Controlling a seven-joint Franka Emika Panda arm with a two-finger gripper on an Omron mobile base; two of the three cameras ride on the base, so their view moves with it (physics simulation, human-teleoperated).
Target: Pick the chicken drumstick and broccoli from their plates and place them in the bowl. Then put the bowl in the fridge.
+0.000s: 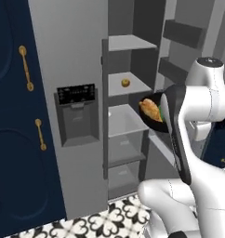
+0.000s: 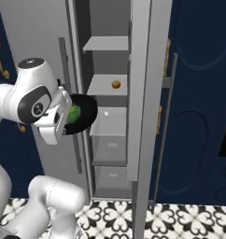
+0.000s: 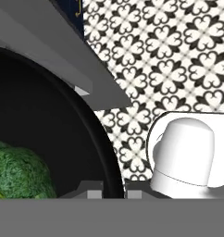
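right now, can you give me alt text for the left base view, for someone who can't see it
The white robot arm holds the black bowl, tilted, with the chicken drumstick inside, at the open grey fridge, level with its middle shelves. A small apple sits on an upper shelf; navy cabinets stand left.

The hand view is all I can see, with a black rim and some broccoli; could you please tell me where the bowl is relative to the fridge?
Observer: The bowl hangs in the air in front of the open fridge, level with its middle shelf.
Operator: Thank you. Is the chicken drumstick inside it too?
Observer: Yes, the chicken drumstick lies in the bowl, with the broccoli beside it.
Operator: Is that shelf free?
Observer: The shelf level with the bowl looks bare; a small apple sits on the shelf above.
Operator: And the gripper?
Observer: The gripper is shut on the bowl's rim.
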